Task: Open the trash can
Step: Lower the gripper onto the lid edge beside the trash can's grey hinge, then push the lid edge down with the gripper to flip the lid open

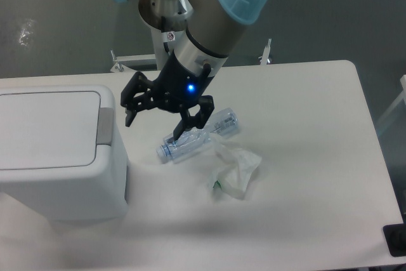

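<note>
The trash can (54,157) is a large white bin at the table's left side, with its flat lid down and a grey push tab (105,125) on the lid's right edge. My gripper (152,126) hangs open and empty just right of that tab, above the table. One black fingertip (129,118) is a short way from the tab, not touching it. The other finger (182,128) is over the bottle.
A clear plastic bottle (198,136) lies on its side on the white table (304,157), partly under my gripper. A crumpled white wrapper (235,171) sits just right of and below it. The robot base (172,36) stands behind the table.
</note>
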Available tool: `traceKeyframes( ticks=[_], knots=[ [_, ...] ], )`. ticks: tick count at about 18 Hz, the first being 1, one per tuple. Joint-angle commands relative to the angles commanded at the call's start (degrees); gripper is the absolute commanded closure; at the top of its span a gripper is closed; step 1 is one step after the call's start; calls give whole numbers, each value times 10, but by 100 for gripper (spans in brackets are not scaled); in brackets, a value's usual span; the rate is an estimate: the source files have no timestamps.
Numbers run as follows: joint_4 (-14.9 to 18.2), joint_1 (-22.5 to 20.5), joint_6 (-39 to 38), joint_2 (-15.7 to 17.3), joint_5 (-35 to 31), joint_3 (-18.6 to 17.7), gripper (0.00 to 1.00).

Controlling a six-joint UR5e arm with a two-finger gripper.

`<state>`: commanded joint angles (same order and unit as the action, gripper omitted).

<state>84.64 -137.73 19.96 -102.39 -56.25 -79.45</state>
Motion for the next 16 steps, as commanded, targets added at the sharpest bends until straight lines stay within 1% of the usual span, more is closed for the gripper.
traceKeyframes(
  ticks=[5, 11, 16],
  knots=[
    [1, 16, -32, 2, -4, -4, 0],
    [-3, 18, -28, 6, -6, -34, 0],
    [-4, 18, -28, 6, -16, -35, 0]
  ],
)
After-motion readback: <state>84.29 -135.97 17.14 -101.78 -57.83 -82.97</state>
